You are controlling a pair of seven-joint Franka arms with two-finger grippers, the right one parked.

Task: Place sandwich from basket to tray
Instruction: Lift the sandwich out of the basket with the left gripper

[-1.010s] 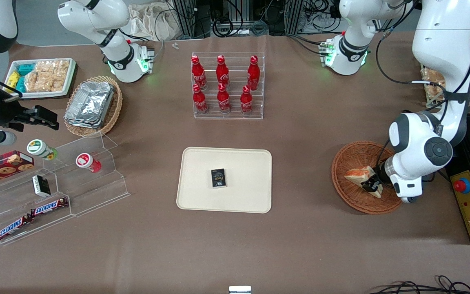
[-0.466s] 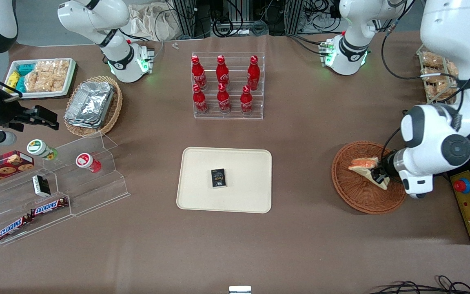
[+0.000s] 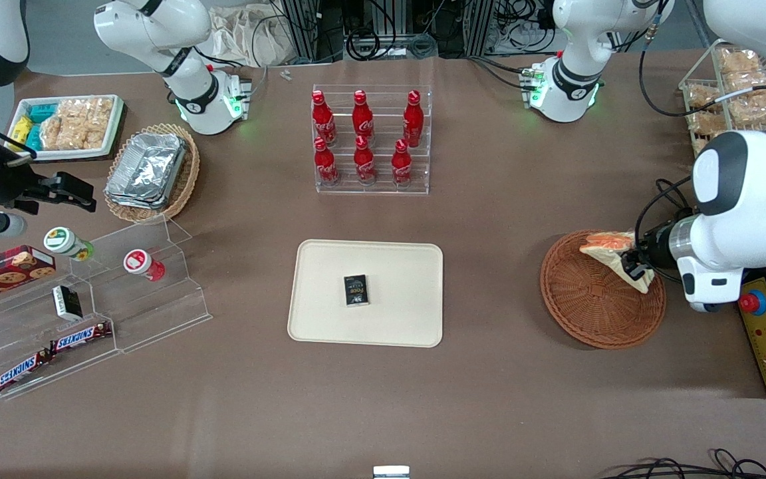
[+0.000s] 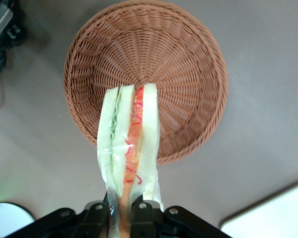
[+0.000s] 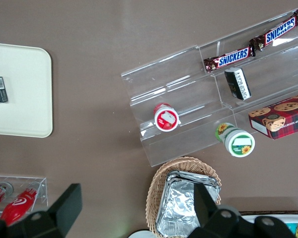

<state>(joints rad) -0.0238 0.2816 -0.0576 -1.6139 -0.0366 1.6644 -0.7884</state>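
hand: my hand (image 4: 123, 218) clamps one end of the sandwich (image 4: 129, 144), in the air above the basket (image 3: 592, 313)
risk: wrapper slips, wedge drops short of tray (image 3: 409, 266)
cause: end-only pinch, fast swing

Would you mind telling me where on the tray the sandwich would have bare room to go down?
The gripper holds the sandwich lifted above the basket. On the tray, only a small black box sits near the middle. Bare patches border every rim; the strip along the basket side is widest.
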